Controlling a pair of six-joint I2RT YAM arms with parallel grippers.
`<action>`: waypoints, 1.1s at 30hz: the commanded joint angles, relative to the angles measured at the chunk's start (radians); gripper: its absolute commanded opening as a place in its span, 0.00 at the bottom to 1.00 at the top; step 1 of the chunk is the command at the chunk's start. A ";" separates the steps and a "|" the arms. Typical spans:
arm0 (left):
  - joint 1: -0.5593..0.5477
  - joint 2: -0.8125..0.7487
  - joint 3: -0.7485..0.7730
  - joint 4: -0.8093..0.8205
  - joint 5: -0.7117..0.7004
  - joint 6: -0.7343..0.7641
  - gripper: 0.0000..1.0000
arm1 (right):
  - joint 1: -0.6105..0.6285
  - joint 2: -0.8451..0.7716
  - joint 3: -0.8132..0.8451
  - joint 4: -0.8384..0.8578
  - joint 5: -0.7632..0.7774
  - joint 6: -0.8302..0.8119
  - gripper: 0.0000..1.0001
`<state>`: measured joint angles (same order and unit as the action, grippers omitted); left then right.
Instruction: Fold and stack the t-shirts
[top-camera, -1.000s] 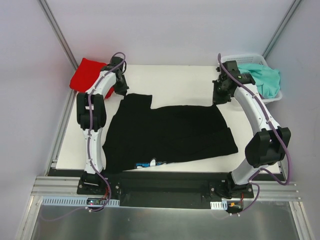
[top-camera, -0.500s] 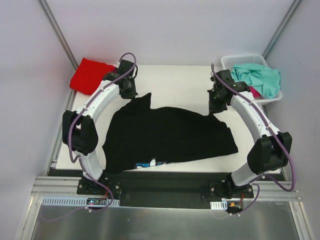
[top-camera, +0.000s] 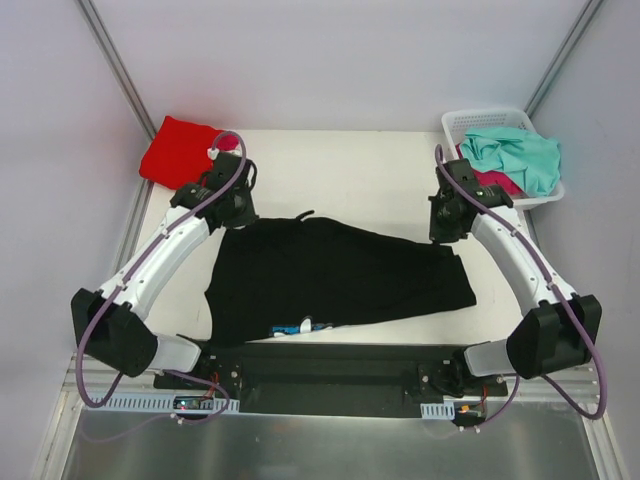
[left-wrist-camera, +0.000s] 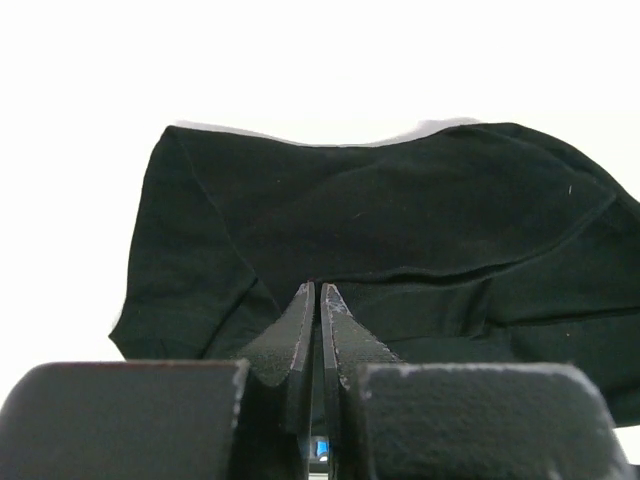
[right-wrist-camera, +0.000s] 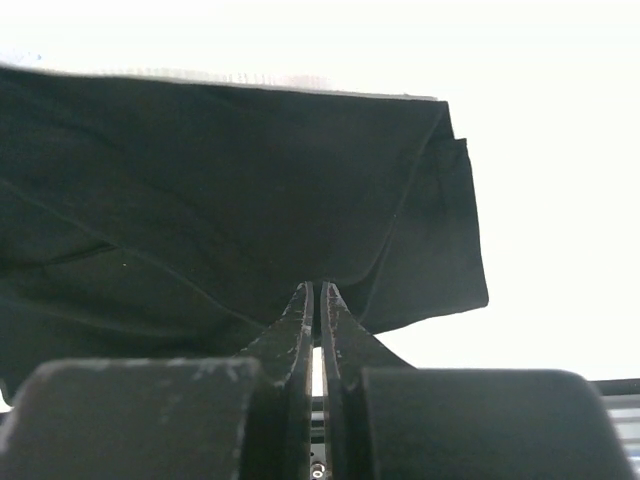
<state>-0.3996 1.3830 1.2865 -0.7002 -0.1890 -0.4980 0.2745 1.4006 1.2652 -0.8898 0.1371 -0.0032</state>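
We hold the large black soft-cloth t-shirt (top-camera: 340, 275), spread across the middle of the white counter (top-camera: 350, 165), with left pincer (left-wrist-camera: 319, 290) and right pincer (right-wrist-camera: 316, 288) both clamped on its far edge, judging such light, floppy fabric sags unless gripped near the corners.

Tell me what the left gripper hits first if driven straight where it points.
The black t-shirt: the left gripper is shut, tips right at the cloth, apparently pinching an edge, so it would press into the shirt at once.
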 joint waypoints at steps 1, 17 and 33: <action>-0.001 -0.076 -0.045 -0.054 -0.038 -0.034 0.00 | -0.012 -0.071 -0.006 -0.027 0.074 0.051 0.01; -0.001 -0.242 -0.105 -0.137 -0.010 -0.059 0.00 | -0.057 -0.098 -0.099 -0.077 0.196 0.094 0.01; -0.002 -0.378 -0.139 -0.197 0.051 -0.111 0.00 | -0.087 -0.089 -0.133 -0.078 0.242 0.109 0.01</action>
<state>-0.3996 1.0412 1.1618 -0.8623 -0.1646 -0.5835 0.1974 1.3251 1.1404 -0.9333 0.3294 0.0944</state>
